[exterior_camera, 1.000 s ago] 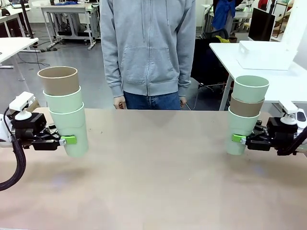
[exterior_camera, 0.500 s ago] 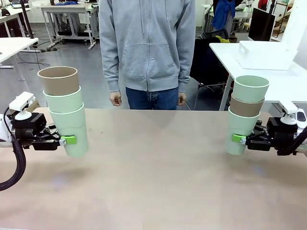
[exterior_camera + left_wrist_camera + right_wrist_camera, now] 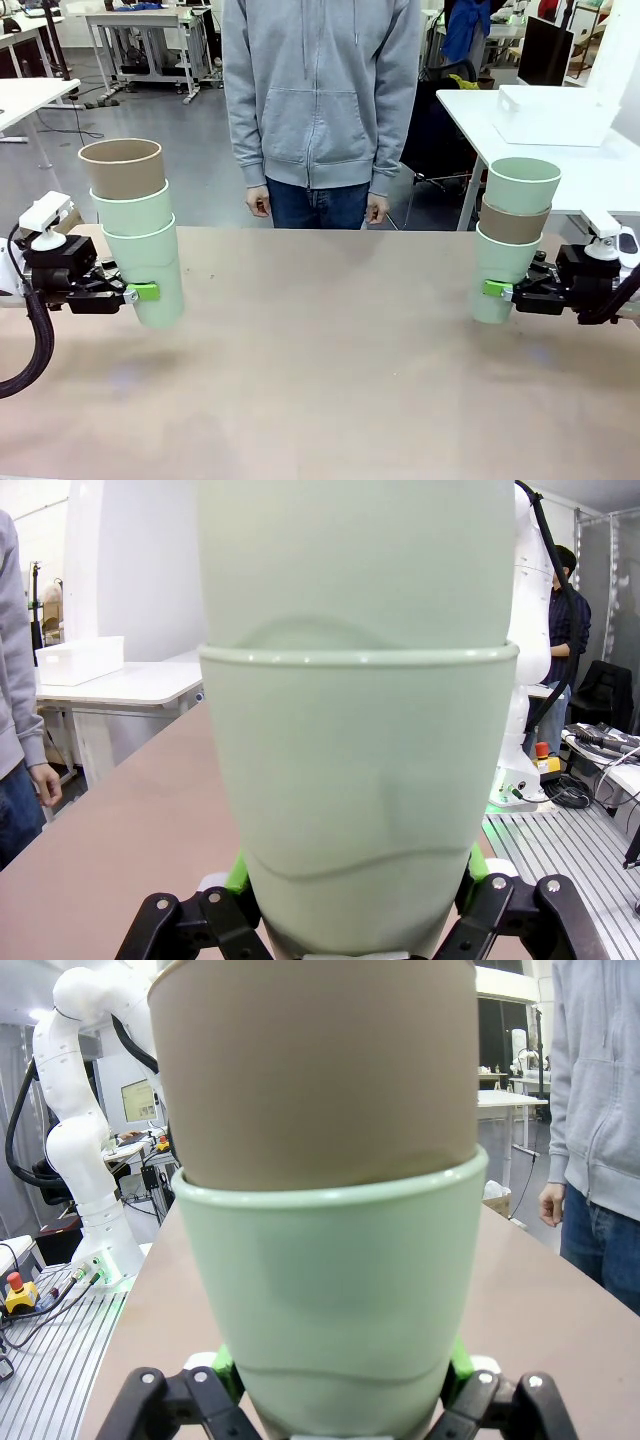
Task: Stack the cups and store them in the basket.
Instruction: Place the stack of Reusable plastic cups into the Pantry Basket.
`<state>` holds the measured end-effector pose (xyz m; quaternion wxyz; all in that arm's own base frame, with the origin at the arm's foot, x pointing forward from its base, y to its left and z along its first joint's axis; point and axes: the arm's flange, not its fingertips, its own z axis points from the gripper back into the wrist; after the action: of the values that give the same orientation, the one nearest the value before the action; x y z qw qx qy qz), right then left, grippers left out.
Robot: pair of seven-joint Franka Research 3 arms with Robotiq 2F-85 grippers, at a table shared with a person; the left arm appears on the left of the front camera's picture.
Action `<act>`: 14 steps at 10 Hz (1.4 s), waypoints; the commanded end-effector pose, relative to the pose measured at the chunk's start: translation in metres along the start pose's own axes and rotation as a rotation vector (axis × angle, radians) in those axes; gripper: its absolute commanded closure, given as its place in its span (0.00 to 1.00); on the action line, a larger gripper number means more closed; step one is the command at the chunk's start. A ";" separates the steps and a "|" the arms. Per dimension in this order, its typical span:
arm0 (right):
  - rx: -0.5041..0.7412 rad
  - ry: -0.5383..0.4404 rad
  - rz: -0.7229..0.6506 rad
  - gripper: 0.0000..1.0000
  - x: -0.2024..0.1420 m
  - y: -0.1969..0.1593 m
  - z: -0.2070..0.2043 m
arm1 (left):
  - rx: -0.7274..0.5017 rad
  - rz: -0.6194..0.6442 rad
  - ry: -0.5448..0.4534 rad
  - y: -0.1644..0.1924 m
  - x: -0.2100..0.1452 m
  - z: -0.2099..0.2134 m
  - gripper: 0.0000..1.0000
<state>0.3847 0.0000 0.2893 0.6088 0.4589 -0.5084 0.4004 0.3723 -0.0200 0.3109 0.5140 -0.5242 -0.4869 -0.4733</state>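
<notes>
Cups (image 3: 122, 168) held in two stacks

Left gripper (image 3: 155, 291) is clamped on the bottom mint cup of the left stack (image 3: 138, 215), brown on top. Right gripper (image 3: 492, 290) clasps the right stack (image 3: 512, 245) likewise. Both seem raised off the table (image 3: 330, 350).

Am counting 4 pale mint-green matte tumblers (image 3: 160, 275), 2 tan-brown matte tumblers (image 3: 122, 168), 1 white rect. plastic bin (image 3: 553, 117), 2 people (image 3: 320, 100).

a matte tan table (image 3: 330, 350) with one tiny dark speck (image 3: 212, 277) lying on it.
</notes>
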 end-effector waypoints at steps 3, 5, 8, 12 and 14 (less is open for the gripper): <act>-0.002 -0.004 0.014 0.14 0.004 0.000 -0.001 | -0.004 -0.007 -0.009 -0.001 0.003 -0.001 0.15; -0.002 -0.004 0.014 0.14 0.004 0.000 -0.001 | -0.004 -0.007 -0.009 -0.001 0.003 -0.001 0.15; -0.002 -0.004 0.014 0.14 0.004 0.000 -0.001 | -0.004 -0.007 -0.009 -0.001 0.003 -0.001 0.15; -0.002 -0.004 0.014 0.14 0.004 0.000 -0.001 | -0.004 -0.007 -0.009 -0.001 0.003 -0.001 0.15; -0.002 -0.004 0.014 0.14 0.004 0.000 -0.001 | -0.004 -0.007 -0.009 -0.001 0.003 -0.001 0.15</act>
<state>0.3847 0.0000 0.2893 0.6088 0.4589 -0.5084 0.4004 0.3723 -0.0200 0.3109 0.5140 -0.5242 -0.4869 -0.4733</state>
